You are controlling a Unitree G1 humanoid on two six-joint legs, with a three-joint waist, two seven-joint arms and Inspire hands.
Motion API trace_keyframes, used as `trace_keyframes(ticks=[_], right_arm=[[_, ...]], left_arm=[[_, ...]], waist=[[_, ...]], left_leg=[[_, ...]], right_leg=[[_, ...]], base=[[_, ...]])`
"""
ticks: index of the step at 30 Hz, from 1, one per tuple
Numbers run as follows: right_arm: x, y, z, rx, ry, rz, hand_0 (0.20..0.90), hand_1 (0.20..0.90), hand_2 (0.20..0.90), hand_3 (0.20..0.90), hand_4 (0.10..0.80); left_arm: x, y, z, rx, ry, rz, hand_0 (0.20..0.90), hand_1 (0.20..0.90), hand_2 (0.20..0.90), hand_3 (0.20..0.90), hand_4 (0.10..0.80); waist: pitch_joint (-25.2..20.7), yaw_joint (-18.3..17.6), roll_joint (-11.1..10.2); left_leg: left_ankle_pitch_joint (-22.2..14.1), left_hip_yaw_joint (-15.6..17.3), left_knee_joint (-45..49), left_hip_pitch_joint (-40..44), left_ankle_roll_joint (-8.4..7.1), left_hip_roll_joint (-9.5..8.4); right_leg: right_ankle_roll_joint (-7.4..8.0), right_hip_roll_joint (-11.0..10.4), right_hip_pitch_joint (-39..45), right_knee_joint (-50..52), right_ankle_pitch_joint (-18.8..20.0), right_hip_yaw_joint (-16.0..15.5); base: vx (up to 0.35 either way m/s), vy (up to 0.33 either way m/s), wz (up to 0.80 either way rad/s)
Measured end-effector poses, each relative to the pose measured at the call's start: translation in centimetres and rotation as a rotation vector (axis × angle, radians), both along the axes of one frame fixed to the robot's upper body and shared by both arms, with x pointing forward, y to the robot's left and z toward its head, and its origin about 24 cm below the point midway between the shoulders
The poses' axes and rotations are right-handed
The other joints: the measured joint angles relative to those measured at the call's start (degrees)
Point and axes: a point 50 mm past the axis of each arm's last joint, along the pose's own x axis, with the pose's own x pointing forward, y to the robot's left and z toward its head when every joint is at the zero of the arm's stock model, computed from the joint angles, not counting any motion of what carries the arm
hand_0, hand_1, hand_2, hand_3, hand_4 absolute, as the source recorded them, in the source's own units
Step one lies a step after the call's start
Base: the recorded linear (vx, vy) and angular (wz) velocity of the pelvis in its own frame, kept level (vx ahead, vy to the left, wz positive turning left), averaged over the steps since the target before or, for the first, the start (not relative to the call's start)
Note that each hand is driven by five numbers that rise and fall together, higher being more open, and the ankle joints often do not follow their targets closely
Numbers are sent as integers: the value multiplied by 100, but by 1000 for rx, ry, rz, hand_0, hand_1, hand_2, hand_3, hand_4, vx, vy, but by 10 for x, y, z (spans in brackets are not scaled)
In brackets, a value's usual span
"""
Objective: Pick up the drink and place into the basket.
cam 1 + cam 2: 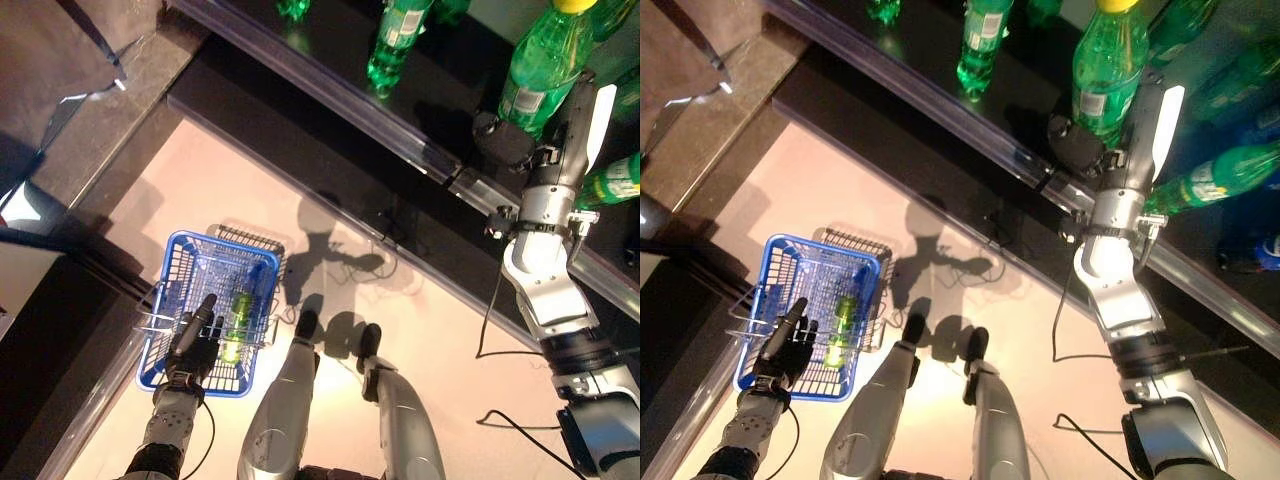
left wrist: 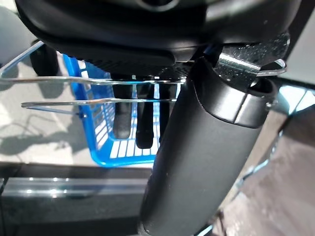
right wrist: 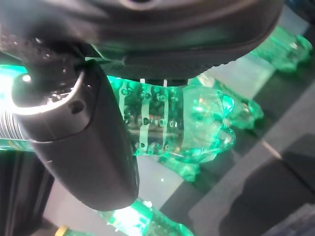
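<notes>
A green drink bottle (image 1: 545, 60) with a yellow cap stands on the dark shelf (image 1: 330, 85) at the upper right. My right hand (image 1: 505, 140) is curled round its lower part. The right wrist view shows its ribbed green body (image 3: 182, 123) between the thumb (image 3: 83, 147) and the palm. At the lower left, a blue wire basket (image 1: 172, 262) hangs above the floor. My left hand (image 1: 190, 345) grips its wire handles (image 2: 98, 91). One green bottle (image 1: 238, 320) lies inside the basket.
More green bottles (image 1: 395, 40) (image 1: 615, 180) stand along the shelf, some close beside the held one. The shelf's metal front edge (image 1: 400, 130) runs diagonally across the view. A dark counter (image 1: 100, 120) borders the pale floor (image 1: 200, 190) on the left.
</notes>
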Motion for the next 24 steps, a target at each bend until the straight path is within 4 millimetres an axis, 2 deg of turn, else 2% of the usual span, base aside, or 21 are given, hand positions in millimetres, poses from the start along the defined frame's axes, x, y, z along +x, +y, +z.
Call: trace_keyframes(ticks=[4,7,9,12,15,16,17,21,24], right_arm=[[-11,-4,-14,-6,70,70,300,300,300,200,100],[-19,0,-40,84,179,192,300,300,300,200,100],[-27,2,-69,183,288,295,300,300,300,200,100],[-45,9,-128,356,488,423,300,300,300,200,100],[-59,13,-178,469,649,434,300,300,300,200,100],[-63,13,-186,489,676,430,300,300,300,200,100],[-71,16,-206,529,744,425,300,300,300,200,100],[-89,20,-239,561,907,441,300,300,300,200,100],[-104,23,-255,566,1006,479,300,300,300,200,100]], left_arm=[[0,1,0,29,27,-7,300,300,300,200,100],[-6,1,-3,46,48,-6,300,300,300,200,100],[-8,-1,-4,45,55,-4,300,300,300,200,100],[-11,-9,-10,31,67,-2,300,300,300,200,100],[-12,-17,-14,12,75,-7,300,300,300,200,100],[-13,-18,-15,8,78,-6,300,300,300,200,100],[-16,-21,-19,-6,86,-5,300,300,300,200,100],[-18,-30,-23,-33,92,-9,300,300,300,200,100],[-20,-36,-25,-49,83,-22,300,300,300,200,100]], waist=[[-18,-18,-34],[-64,-114,-92],[-88,-160,-127],[-242,-218,-137],[-390,-397,-137],[-452,-435,-137],[-596,-511,-119],[-756,-759,-25],[-980,-878,63]], left_leg=[[45,72,-384,592,10,22],[62,96,-751,1069,35,27],[91,171,-1004,1406,49,45],[114,236,-1410,1848,73,70],[160,265,-1735,2189,84,89],[176,288,-1790,2218,89,91],[223,340,-1955,2310,97,91],[297,361,-2260,2653,106,95],[315,364,-2359,2810,102,108]], right_leg=[[-6,5,539,-368,128,102],[-3,-14,968,-665,138,126],[-5,-21,1249,-857,140,127],[-16,-29,1592,-1137,148,121],[-16,-28,1837,-1298,147,119],[-16,-29,1857,-1337,148,120],[-16,-40,1893,-1406,148,131],[-15,-53,2167,-1587,149,128],[-14,-48,2337,-1709,150,120]], base=[[68,-73,-12],[46,-28,-9],[54,-29,-12],[28,-7,-19],[-9,39,-7],[-21,45,-12],[-15,45,-11],[-17,50,-6],[-6,31,-1]])
